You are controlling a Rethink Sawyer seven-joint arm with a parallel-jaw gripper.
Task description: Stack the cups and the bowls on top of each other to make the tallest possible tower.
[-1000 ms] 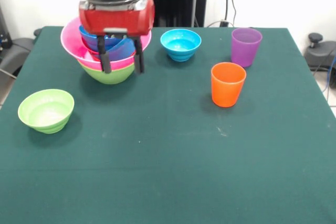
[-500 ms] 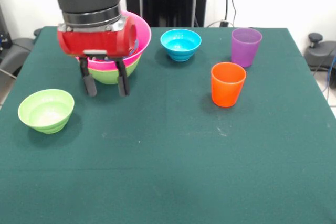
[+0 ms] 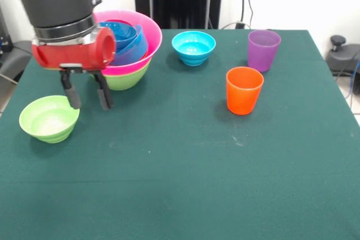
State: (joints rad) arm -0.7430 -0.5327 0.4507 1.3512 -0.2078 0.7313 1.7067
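Green cloth covers the table (image 3: 185, 167), which carries every container in the front view. Largest of them is the tower (image 3: 132, 49) at the far left: a lime green base bowl (image 3: 128, 78) holds a huge pink bowl (image 3: 147, 35), and inside the pink one sit nested blue bowls (image 3: 132, 40), tilted so their openings lean toward the left. How many blue bowls are nested there cannot be told, since the arm hides part of the pile.

The red and black arm (image 3: 59, 4) comes down in front of the tower's left side. Its gripper (image 3: 87, 96) hangs above the cloth between the tower and the small lime green bowl (image 3: 49, 118), with its two dark fingers (image 3: 71, 93) spread apart and nothing between them. The fingertips are near that bowl's rim but do not touch it.

The small lime green bowl stands alone and upright near the left edge, and appears empty. A cyan bowl (image 3: 193, 47) stands upright by itself to the right of the tower, also empty.

Further right, the purple cup (image 3: 264, 50) stands upright near the far edge, and the orange cup (image 3: 244, 90) stands upright just in front of it and slightly left, the two close but apart. Both cups look empty.
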